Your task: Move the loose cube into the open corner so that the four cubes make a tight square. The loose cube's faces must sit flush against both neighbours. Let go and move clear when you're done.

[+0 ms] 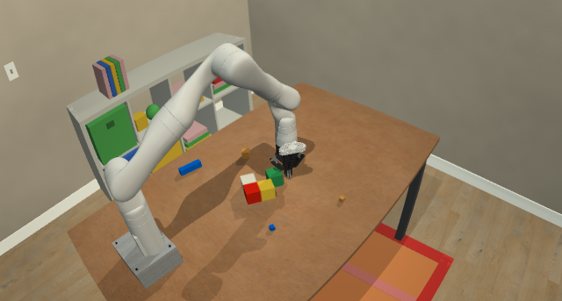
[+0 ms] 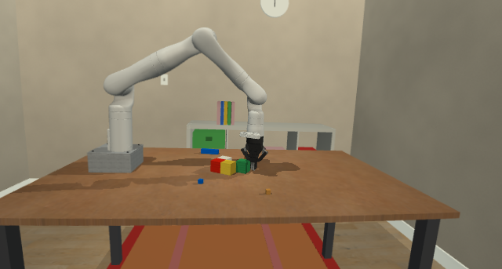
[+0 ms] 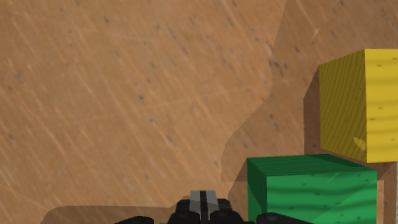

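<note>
Claw [image 1: 289, 173] shut tight, holding nothing, low beside green cube [image 1: 275, 176] | green cube on worktop [image 1: 373, 134] near yellow cube [image 1: 267, 189], skewed, corner unfilled | risk as I judged: off-centre push twists it, jamming against white cube [image 1: 248, 178].

Green cube [image 1: 275, 176] right beside shut pincer [image 1: 289, 174].

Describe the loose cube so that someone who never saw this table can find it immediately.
On the brown table, find the cluster of coloured cubes near the middle. The green cube sits at its far edge, behind the yellow cube, with the closed black fingers right beside it. It is the only green one and sits slightly askew.
</note>
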### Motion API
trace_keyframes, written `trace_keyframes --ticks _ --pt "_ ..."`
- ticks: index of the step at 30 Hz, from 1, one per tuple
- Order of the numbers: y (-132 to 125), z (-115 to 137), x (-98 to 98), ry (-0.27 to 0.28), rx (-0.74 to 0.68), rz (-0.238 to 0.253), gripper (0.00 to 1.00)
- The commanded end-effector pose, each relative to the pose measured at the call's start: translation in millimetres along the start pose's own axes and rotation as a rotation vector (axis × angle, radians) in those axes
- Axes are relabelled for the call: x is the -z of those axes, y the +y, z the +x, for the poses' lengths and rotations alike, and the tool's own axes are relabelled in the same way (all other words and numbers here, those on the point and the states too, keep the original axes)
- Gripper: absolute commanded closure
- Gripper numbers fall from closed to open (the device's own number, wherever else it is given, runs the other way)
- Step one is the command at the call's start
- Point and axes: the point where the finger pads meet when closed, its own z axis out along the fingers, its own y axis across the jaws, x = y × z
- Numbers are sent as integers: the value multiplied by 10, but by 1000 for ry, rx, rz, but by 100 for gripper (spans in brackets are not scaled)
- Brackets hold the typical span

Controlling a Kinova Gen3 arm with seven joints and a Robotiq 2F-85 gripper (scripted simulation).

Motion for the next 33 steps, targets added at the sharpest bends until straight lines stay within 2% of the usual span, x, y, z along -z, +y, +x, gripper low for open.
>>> trace_keyframes --ticks 1,33 --pt "-8 -4 13 -1 0 2 90" --pt "48 -7 12 -1 0 2 90"
